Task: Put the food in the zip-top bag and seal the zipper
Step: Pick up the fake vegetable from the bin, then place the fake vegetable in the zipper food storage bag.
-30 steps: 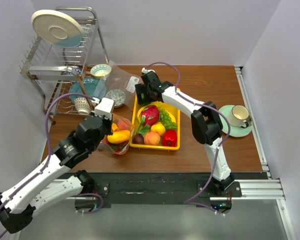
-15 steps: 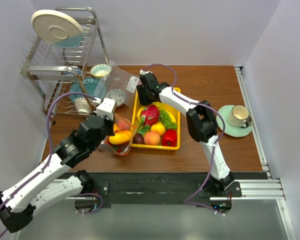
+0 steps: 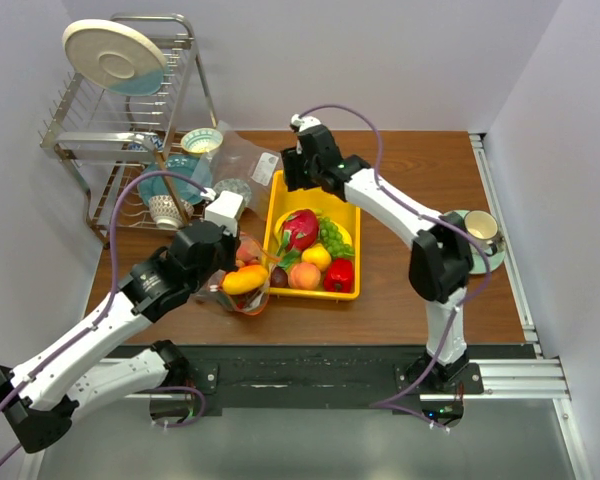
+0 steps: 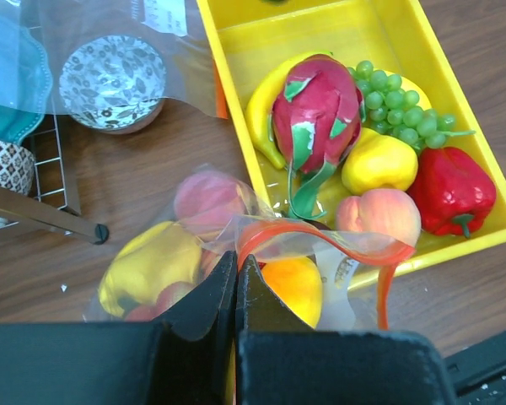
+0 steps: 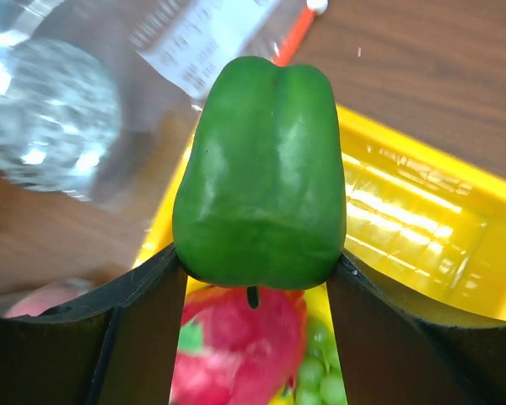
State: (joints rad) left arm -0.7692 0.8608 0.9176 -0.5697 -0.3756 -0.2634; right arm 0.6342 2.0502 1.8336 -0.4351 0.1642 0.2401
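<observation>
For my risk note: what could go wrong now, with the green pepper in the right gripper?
The glossy green pepper, held by its sides in the right gripper, may slip into the yellow tray. The zip-top bag is crowded and the left gripper pinches one edge of its mouth, so the pepper could jam or tug it free.

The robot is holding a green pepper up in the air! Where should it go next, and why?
Probably the right gripper should carry the green pepper across to the zip-top bag and over its mouth. The pepper is gripped and raised above the yellow tray, and the left gripper pinches the bag's rim, holding the orange-red zipper open.
</observation>
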